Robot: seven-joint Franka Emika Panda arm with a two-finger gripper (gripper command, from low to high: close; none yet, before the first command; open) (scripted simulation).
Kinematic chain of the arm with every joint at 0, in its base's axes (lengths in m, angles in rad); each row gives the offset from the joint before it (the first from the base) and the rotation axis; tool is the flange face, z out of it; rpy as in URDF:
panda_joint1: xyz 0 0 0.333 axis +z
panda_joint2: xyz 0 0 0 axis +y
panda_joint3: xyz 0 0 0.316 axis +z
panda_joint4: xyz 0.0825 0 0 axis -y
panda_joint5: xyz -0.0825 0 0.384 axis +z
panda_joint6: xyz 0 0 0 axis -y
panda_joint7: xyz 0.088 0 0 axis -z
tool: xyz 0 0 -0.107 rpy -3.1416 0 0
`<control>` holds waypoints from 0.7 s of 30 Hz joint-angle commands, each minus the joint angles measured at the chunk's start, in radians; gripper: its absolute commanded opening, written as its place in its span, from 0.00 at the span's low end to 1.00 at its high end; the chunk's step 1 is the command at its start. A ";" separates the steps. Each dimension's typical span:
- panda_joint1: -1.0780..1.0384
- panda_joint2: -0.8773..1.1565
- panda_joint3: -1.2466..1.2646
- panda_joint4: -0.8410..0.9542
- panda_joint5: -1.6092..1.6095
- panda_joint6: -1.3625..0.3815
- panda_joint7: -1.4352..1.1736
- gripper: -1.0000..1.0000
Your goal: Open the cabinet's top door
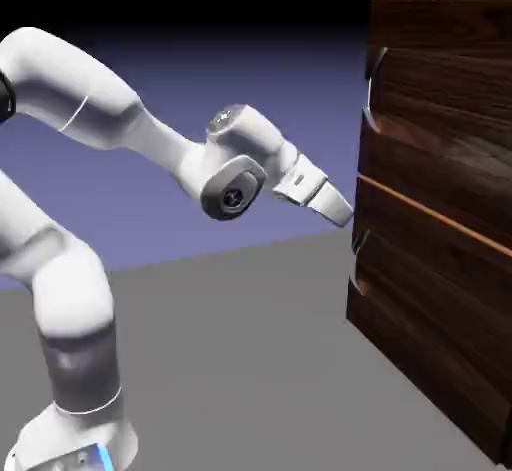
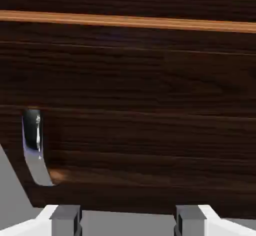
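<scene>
The hand (image 1: 340,205) hangs in the air just short of the cabinet (image 1: 440,209), tips angled down toward its front face, not touching. Its two grey fingertips (image 2: 66,219) stand well apart with nothing between them: wide open, empty. The tips sit about level with the thin orange seam (image 1: 430,214), so the top door (image 1: 440,89) lies ahead of the hand and above it. That door's handle (image 1: 369,89), a small curved grey metal piece, sits near the door's edge, well above the fingers.

Through the hand view, dark brown wood grain fills nearly everything, streaked in long bands, with one bright orange line across the upper part. Ahead of the left fingertip there is a second curved metal handle (image 2: 34,147), shiny, bowed out from the wood; this is the lower door's handle. The grey floor (image 1: 250,359) is smooth and flat.

Count: one cabinet, boxy and tall; two doors stacked; two handles; one seam; one white arm (image 1: 120,124), glossy and rounded.
</scene>
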 commanded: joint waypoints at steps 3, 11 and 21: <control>-0.071 -0.038 0.065 0.035 0.131 -0.016 -0.067 0.50; -0.261 -0.140 0.238 0.127 0.479 -0.058 -0.246 0.50; -0.498 -0.266 0.454 0.243 0.914 -0.111 -0.469 0.50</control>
